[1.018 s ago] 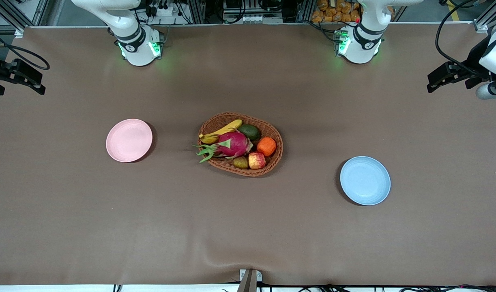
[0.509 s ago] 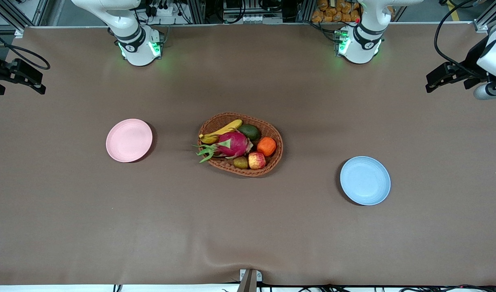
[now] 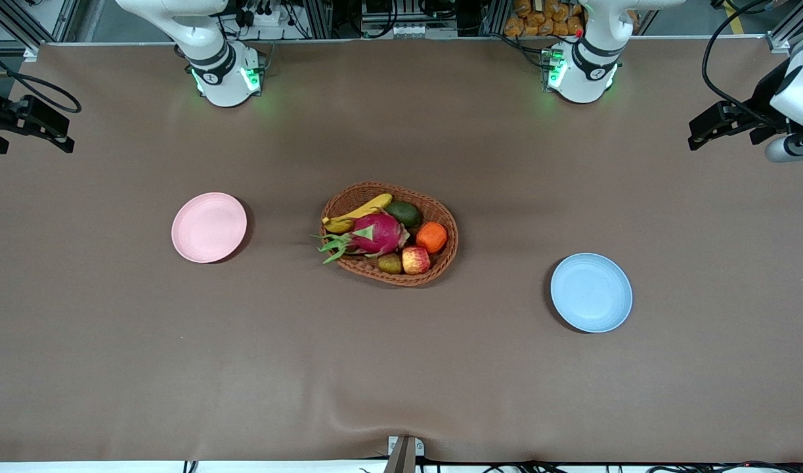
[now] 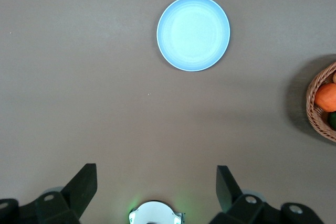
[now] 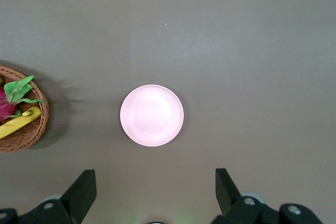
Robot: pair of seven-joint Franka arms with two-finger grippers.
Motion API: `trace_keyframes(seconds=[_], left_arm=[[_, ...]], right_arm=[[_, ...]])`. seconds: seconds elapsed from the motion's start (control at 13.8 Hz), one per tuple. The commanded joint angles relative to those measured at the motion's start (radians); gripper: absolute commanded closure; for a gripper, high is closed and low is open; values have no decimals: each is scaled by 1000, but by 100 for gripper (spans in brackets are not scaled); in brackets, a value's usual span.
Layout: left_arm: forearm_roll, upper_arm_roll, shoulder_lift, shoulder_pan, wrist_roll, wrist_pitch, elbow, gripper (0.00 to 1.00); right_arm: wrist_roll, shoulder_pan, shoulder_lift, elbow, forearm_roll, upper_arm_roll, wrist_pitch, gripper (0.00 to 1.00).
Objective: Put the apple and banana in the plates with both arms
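Two plates (image 3: 209,227), one apple (image 3: 415,260), one banana (image 3: 358,213)

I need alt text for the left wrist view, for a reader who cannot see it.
A pale blue plate lies bare on the brown table, well beyond the open jaws of the left gripper. At the picture's edge shows part of a wicker basket holding an orange.

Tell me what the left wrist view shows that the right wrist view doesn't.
Only the left wrist view shows the blue plate, the orange and the left gripper, fingers open over bare table. Only the right wrist view shows the pink plate, banana, dragon fruit and the right gripper, open too. Both catch an edge of the wicker basket and both plates are empty.
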Motion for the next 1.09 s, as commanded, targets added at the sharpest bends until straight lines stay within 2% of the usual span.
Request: trace_keyframes(seconds=[0.0,0.58,1.02], left_arm=[[6,-4,1,-3,5,-6,0,0],[-29,-18,85,-24,-3,48,0,0],[-29,-73,195,-63,-76,147,2,0]], right_arm=[[11,-13,10,18,18,6,-15,0],[11,-14,10,18,18,6,-16,0],[11,-14,10,17,18,4,-18,0]])
